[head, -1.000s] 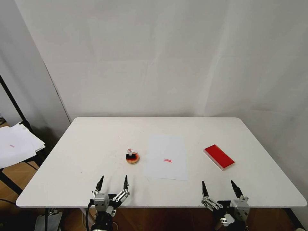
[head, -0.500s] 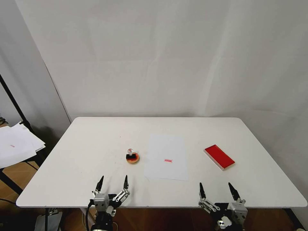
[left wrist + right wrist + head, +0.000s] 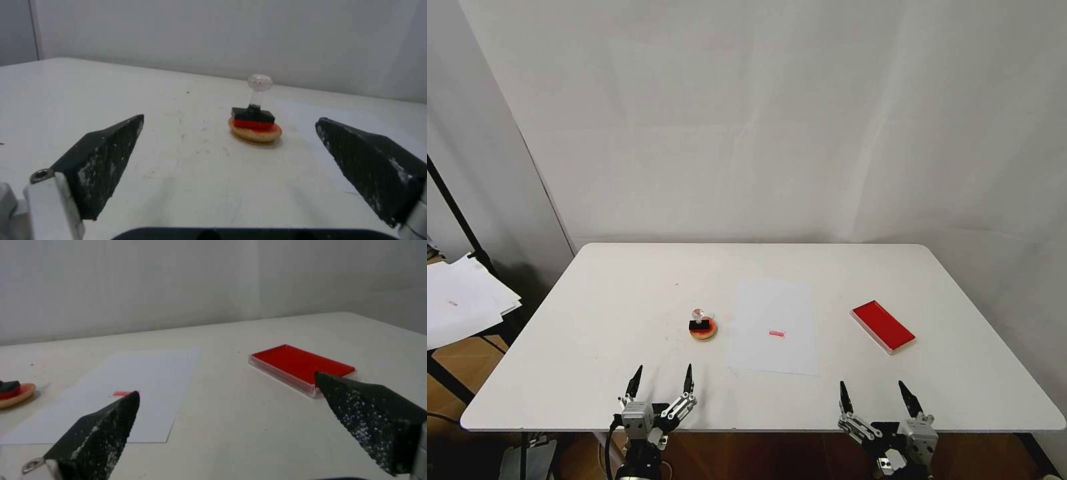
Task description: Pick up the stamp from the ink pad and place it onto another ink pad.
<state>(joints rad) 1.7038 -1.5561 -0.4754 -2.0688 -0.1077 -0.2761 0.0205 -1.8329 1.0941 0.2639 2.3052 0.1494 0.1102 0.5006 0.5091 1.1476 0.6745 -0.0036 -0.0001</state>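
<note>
The stamp [image 3: 696, 323] stands apparently upright on the round pad [image 3: 703, 330], beyond the spread, empty left claw [image 3: 661, 380].

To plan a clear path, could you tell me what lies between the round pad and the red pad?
In the head view, a paper sheet with a small red mark lies between round pad and red pad.

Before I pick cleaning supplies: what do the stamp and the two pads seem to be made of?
The stamp: glossy clear knob, likely plastic or glass, on a matte black block. The round pad: dull tan rim, perhaps wood or plastic. The red pad: matte red surface in a thin clear-white tray, probably plastic.
</note>
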